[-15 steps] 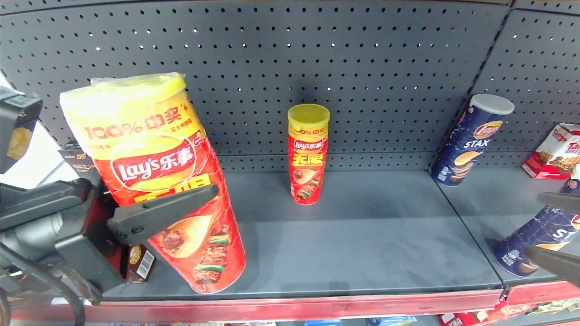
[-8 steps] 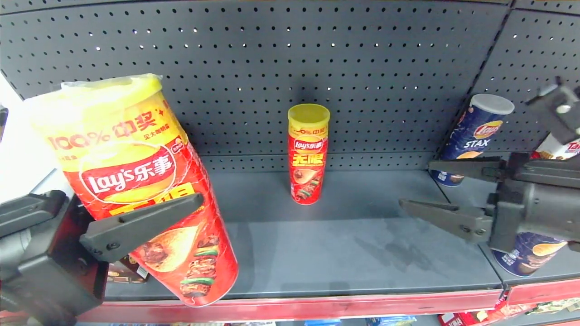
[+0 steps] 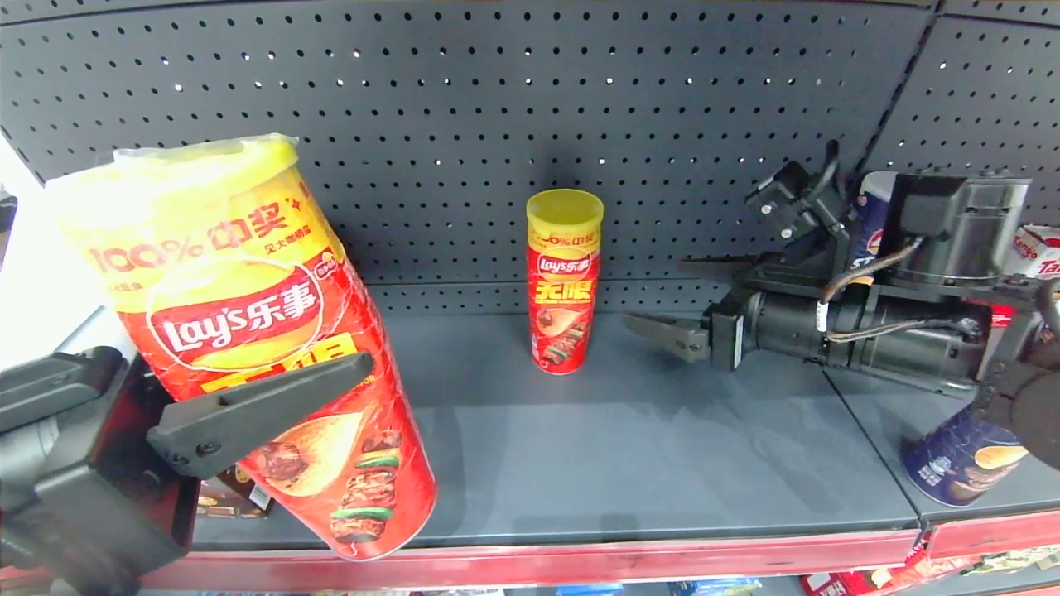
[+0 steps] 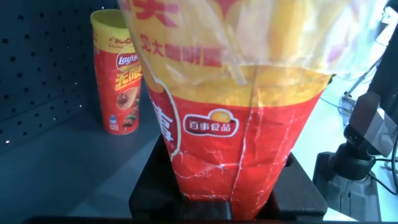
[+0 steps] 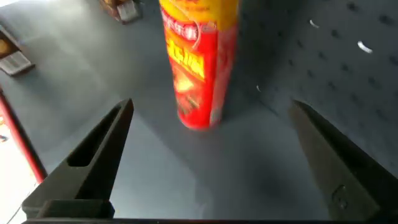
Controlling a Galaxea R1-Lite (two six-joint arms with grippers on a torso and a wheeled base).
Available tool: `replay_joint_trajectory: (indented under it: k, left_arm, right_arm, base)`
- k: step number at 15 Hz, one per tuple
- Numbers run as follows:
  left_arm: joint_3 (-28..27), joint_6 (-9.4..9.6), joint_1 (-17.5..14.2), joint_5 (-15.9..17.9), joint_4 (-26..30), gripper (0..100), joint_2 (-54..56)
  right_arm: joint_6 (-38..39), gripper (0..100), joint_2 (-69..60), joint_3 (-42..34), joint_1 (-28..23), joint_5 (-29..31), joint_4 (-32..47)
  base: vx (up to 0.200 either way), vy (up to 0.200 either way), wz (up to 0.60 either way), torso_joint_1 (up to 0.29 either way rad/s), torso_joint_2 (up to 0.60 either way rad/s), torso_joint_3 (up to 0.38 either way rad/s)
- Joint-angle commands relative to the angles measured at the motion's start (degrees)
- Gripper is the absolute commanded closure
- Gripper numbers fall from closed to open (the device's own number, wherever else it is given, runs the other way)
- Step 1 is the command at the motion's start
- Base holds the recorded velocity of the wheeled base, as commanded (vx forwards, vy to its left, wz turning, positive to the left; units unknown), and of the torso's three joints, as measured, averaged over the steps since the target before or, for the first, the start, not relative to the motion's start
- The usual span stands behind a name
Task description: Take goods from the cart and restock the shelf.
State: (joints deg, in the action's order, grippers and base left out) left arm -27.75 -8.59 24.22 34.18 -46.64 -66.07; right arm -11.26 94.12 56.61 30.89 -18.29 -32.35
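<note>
My left gripper [image 3: 298, 364] is shut on a large red and yellow chip can [image 3: 248, 331] wrapped in plastic film. The can tilts over the shelf's front left edge, its base near the red lip. In the left wrist view the held can [image 4: 242, 124] rises from between the left gripper [image 4: 230, 186] jaws. A smaller red chip can [image 3: 563, 281] stands upright at the back middle of the grey shelf [image 3: 646, 463]. My right gripper [image 3: 654, 294] is open, level with that can and just to its right. In the right wrist view the red can [image 5: 199, 68] stands ahead of the right gripper [image 5: 211, 106], beyond its spread fingers.
A blue chip can [image 3: 865, 223] leans on the pegboard behind my right arm, and another blue can [image 3: 961, 455] stands front right. A biscuit box [image 3: 1035, 252] lies far right. A small dark box [image 3: 232, 497] sits behind the held can. The shelf's middle front is bare.
My right arm has swung in from the right edge and travelled left across the shelf toward the standing red can. The left gripper with its can shifted slightly left earlier, then held still.
</note>
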Motion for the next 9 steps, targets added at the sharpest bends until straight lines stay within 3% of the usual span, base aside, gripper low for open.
replay_joint_trajectory:
  k: [1,5,9]
  left_arm:
    - [0.06,-0.02,0.04,0.09,-0.03,100,-0.46]
    - [0.15,-0.46,0.47,0.18,-0.20,100,-0.99]
    - [0.06,-0.55,0.47,0.18,-0.20,100,-1.43]
  right_arm:
    - [-0.60,0,6.07,2.63,-3.21,-6.76,-2.71]
    - [-6.84,0,9.85,6.32,-7.16,-23.02,-2.89]
    - [-9.83,0,13.89,11.24,-7.51,-28.38,-2.89]
  base:
    - [0.000,0.000,0.00,0.000,0.00,0.000]
    - [0.000,0.000,0.00,0.000,0.00,0.000]
    - [0.000,0.000,0.00,0.000,0.00,0.000]
